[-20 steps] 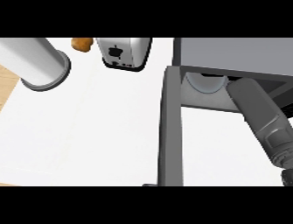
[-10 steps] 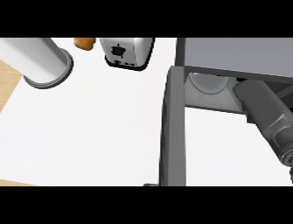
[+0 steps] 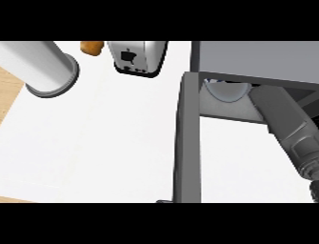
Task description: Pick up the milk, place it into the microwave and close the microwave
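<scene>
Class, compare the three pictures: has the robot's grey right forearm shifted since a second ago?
Yes. The grey right forearm has slid toward the view's right and then partly back toward the open dark grey microwave door, which has stayed put. Its hand is not visible.

White counter (image 3: 98, 143), toaster (image 3: 137, 56) at back, open microwave (image 3: 260, 62) at right

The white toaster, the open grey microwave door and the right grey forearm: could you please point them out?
White toaster (image 3: 137, 57), head view, its slotted face.
Open grey microwave door (image 3: 188, 143), head view, mid-panel.
Right grey forearm (image 3: 292, 126), head view, mid-length.
</scene>
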You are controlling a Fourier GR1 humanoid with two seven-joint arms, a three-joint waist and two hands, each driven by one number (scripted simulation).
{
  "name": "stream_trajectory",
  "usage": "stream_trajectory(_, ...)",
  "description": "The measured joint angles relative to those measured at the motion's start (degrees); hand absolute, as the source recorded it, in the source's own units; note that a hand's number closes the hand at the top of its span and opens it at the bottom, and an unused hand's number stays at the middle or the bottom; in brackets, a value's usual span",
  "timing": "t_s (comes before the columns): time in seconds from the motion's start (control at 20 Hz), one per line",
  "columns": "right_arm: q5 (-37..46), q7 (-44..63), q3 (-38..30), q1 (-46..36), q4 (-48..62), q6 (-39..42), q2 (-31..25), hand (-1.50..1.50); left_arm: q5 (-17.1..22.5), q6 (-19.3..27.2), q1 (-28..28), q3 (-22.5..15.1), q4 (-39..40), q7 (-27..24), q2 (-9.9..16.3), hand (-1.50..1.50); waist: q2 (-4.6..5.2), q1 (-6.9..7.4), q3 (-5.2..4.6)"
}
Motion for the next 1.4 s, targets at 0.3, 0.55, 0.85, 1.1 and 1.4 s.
stream_trajectory(0.3, -3.75, -3.45, -3.42, 0.05, -0.69, 7.17, 1.41, -1.5, -0.05, -2.6, -0.13, -2.75, 0.65, -0.28, -0.4, -1.5, -0.41, -0.89, -0.07)
stream_trajectory(0.55, -7.61, -7.81, -6.91, 1.59, -1.7, 12.38, 3.64, -1.5, -0.88, -3.96, 0.03, -5.08, 0.0, -0.77, -1.83, -1.5, -1.11, -1.97, -0.19)
stream_trajectory(0.85, -11.82, -12.15, -10.57, 4.02, -2.06, 20.4, 4.78, -1.5, -1.63, -4.16, -0.52, -8.5, -0.59, 0.29, -3.26, 1.5, -1.91, -3.62, -0.31)
stream_trajectory(1.1, -14.6, -14.16, -12.57, 7.1, -1.92, 27.79, 5.85, -1.5, -2.61, -3.24, -0.98, -12.06, -1.6, 1.71, -4.96, 1.5, -2.63, -5.07, -0.39)
stream_trajectory(1.4, -17.01, -18.28, -13.34, 12.94, -3.47, 36.97, 7.33, -1.5, -4.08, -0.53, -0.43, -18.24, -4.01, 4.4, -6.76, 1.5, -3.33, -6.51, -0.46)
